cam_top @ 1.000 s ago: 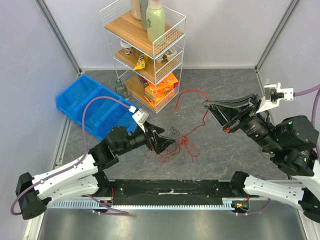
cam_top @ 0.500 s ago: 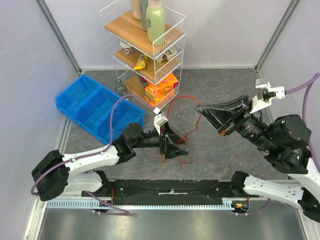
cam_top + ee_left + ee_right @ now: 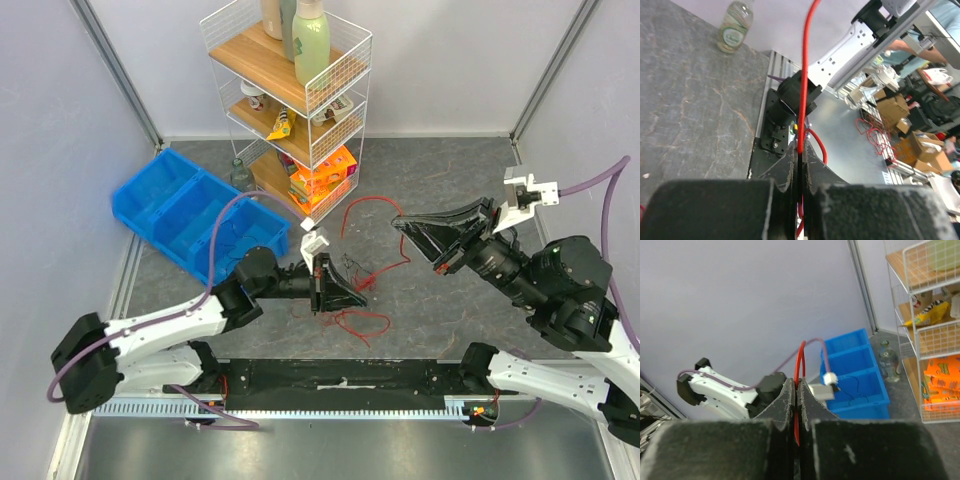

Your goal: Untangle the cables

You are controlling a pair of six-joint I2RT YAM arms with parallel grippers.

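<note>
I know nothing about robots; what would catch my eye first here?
Two black robot claws, the left gripper and the right gripper, each pinch thin red wire over the middle of the grey table. Behind them stands a white wire-mesh shelf rack with wooden boards, and a blue plastic bin tray sits at the left.

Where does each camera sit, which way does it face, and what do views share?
Top external: above and behind the robot, looking down on left arm, right arm, left hand, right hand, red cable.
Left wrist: on that wrist, looking along its shut fingers toward a bottle.
Right wrist: on that wrist, looking along its shut fingers toward the left arm, blue bins.
Shared: both wrist views show the red cable pinched; top and right wrist show the bins.
</note>
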